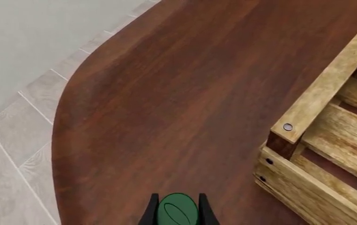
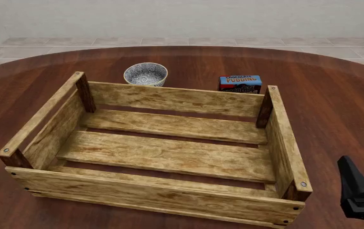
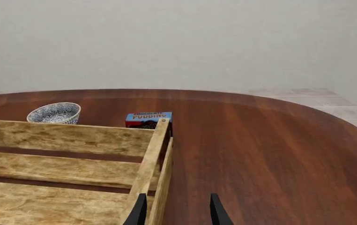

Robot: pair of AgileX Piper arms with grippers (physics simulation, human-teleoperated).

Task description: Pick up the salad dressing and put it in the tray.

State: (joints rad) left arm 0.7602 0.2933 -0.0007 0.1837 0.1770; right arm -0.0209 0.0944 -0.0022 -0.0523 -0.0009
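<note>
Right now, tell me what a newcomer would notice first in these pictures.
The big wooden tray fills the middle of the table, with nothing in it. Behind its far wall stand a patterned bowl and a blue pudding box. In the left wrist view, the left hand grips the salad dressing by its green cap, outside the tray's corner.

Even, soft, bright light in all 3 views; no glare, no blur, everything sharp front to back. Worktop [image 2: 335,95] has a faint sheen w/ subtle gradient. Shadows weak: slightly darker inside the tray [image 2: 169,143] by its walls. No edge distortion visible.
</note>
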